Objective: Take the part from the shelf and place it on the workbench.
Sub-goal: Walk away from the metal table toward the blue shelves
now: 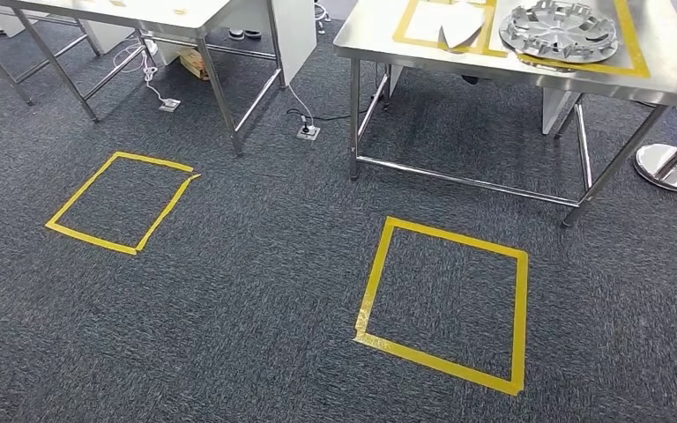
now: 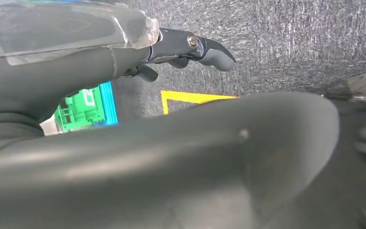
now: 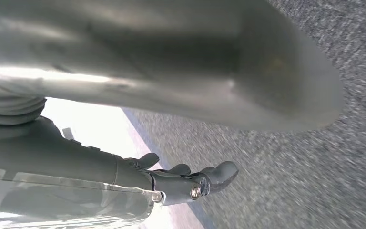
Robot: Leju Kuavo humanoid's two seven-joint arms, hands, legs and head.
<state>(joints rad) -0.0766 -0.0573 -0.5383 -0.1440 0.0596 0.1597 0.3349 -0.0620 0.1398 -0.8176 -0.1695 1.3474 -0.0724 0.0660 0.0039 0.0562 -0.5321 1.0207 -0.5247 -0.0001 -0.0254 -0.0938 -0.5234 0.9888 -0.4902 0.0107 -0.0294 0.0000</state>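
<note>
We judge the step in hand to be walking toward the worktop (image 1: 582, 75), where a silver wheel-cover part (image 1: 562, 31) lies inside yellow tape; it may be the task's part, though we cannot be sure. To do it well, we should stop squarely in the nearer floor square (image 1: 445, 304). Both arms hang toward the carpet. The left hand (image 2: 190, 47) and right hand (image 3: 190, 179) hold nothing, fingers loosely extended.

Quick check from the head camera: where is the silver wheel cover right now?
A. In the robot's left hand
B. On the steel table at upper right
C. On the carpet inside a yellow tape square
B: the wheel cover lies on the steel table, within its yellow tape outline.
</note>
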